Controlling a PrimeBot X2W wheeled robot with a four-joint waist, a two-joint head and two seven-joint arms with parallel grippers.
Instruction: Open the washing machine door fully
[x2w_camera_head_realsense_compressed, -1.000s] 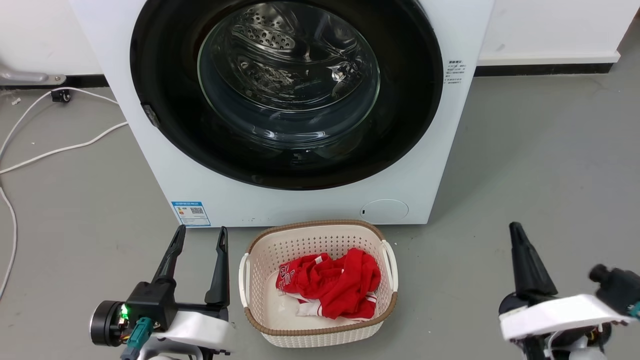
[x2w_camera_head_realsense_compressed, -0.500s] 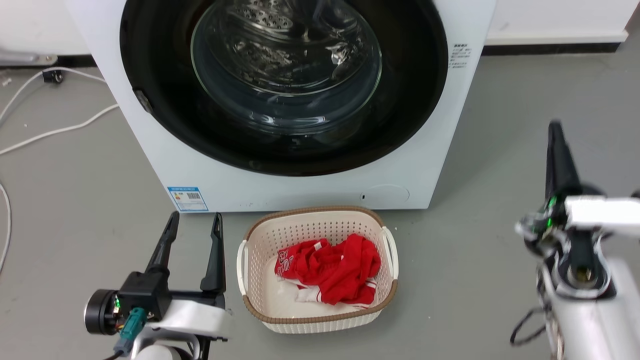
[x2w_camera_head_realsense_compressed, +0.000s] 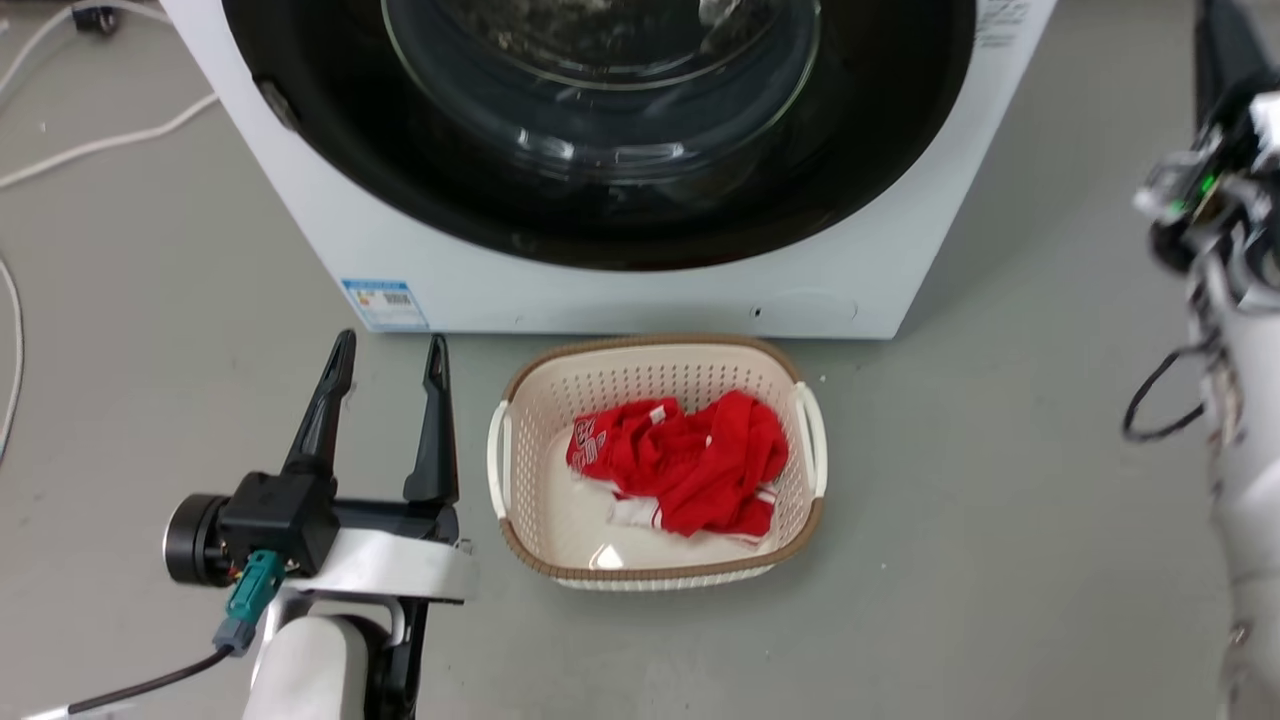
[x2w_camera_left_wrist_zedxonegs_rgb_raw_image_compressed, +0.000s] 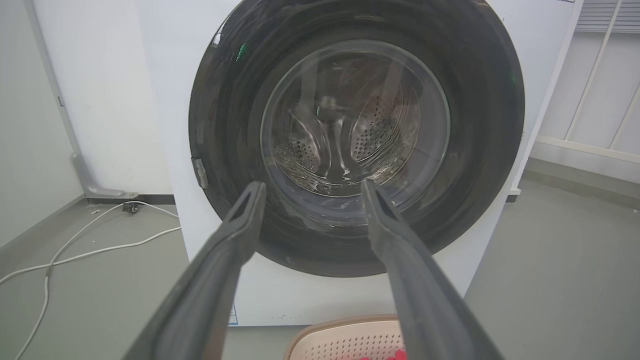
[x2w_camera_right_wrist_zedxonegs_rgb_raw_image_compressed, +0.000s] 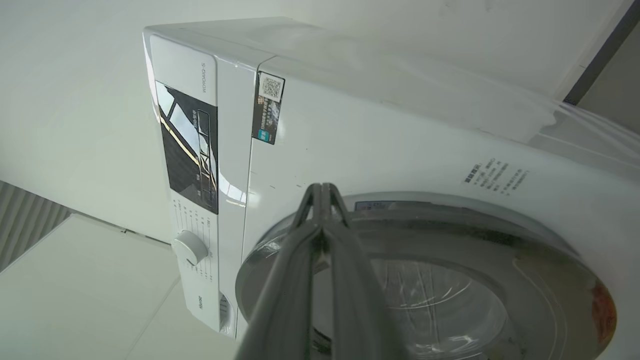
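In the head view, the large round glossy black washing machine door (x2w_camera_left_wrist_zedxonegs_rgb_raw_image_compressed: 480, 125) sits shut on the white box-shaped washing machine (x2w_camera_left_wrist_zedxonegs_rgb_raw_image_compressed: 300, 295), at 9 o'clock from the raised right claw (x2w_camera_right_wrist_zedxonegs_rgb_raw_image_compressed: 322, 192), whose fingers are pressed together, likely nearer than the spread left claw (x2w_camera_head_realsense_compressed: 390, 350) at the door's 7 o'clock.

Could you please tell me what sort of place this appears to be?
Likely a laundry area: a white front-loading washing machine, a cream laundry basket holding red clothes, and a grey floor.
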